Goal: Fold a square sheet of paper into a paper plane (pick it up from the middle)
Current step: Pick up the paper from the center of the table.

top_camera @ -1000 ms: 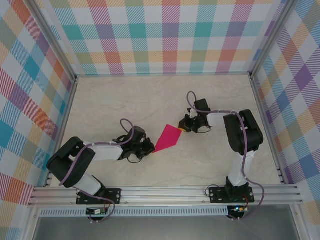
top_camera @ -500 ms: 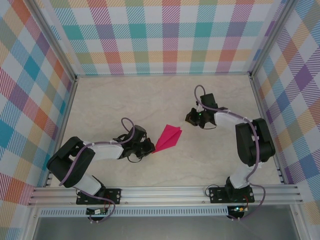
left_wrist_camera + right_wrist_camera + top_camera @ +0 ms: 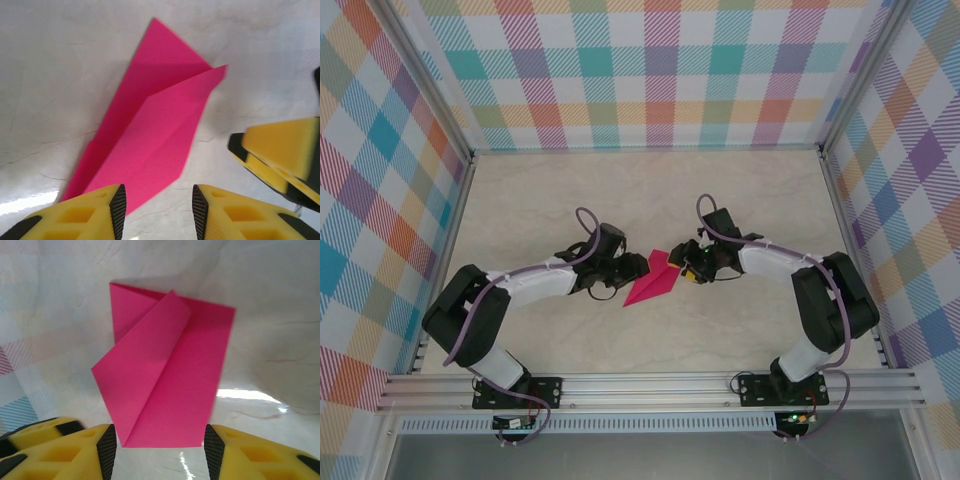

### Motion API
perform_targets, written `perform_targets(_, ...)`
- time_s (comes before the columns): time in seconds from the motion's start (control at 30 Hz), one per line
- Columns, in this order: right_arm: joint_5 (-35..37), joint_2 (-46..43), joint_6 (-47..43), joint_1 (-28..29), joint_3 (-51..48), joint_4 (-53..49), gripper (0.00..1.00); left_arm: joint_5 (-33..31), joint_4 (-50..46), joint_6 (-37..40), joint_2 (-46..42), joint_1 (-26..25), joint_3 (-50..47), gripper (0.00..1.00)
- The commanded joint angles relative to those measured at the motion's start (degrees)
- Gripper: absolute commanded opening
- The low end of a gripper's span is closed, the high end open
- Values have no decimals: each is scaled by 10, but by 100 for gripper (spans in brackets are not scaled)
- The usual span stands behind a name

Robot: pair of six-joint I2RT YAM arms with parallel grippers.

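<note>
1. Gripper status, left side: the left gripper (image 3: 636,268) sits just left of the middle of the counter (image 3: 540,200), reaching rightward from its arm. Its jaws are well apart and nothing is clamped. In the left wrist view the paper's lower edge runs down to the left-hand one of the fingertips (image 3: 118,207) and lies ahead of the gap. Whether it touches, I cannot tell.
2. The paper (image 3: 654,282) is magenta-pink and folded to a narrow pointed shape. It lies about the counter's middle, between the two grippers. Its long axis is diagonal, with the sharp tip toward the near-left corner and the broader end toward the far-right.
3. Paper layers: the left wrist view shows an upper flap (image 3: 160,135) lying over a lower layer, with straight creases. In the right wrist view that flap (image 3: 150,355) curls up at its far end and does not lie flat.
4. The right gripper (image 3: 680,263) is just right of the paper's broader end, pointing left. Its jaws are wide apart and hold nothing. In the right wrist view the paper's straight near edge spans the gap just ahead of the fingertips (image 3: 212,450). Contact cannot be told.
5. Cross-check: in the left wrist view the right gripper's yellow fingers (image 3: 280,150) show at right, beside the paper and apart from it.
</note>
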Motion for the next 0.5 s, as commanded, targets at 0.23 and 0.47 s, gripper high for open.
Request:
perform_targets(0.23,-46,75,21,29,43,56,47,-70,-89,13,28,-2,29,45)
perform_targets(0.47,-50,106,9,33,68,54,44,-71,-95,12,40,-2,34,45)
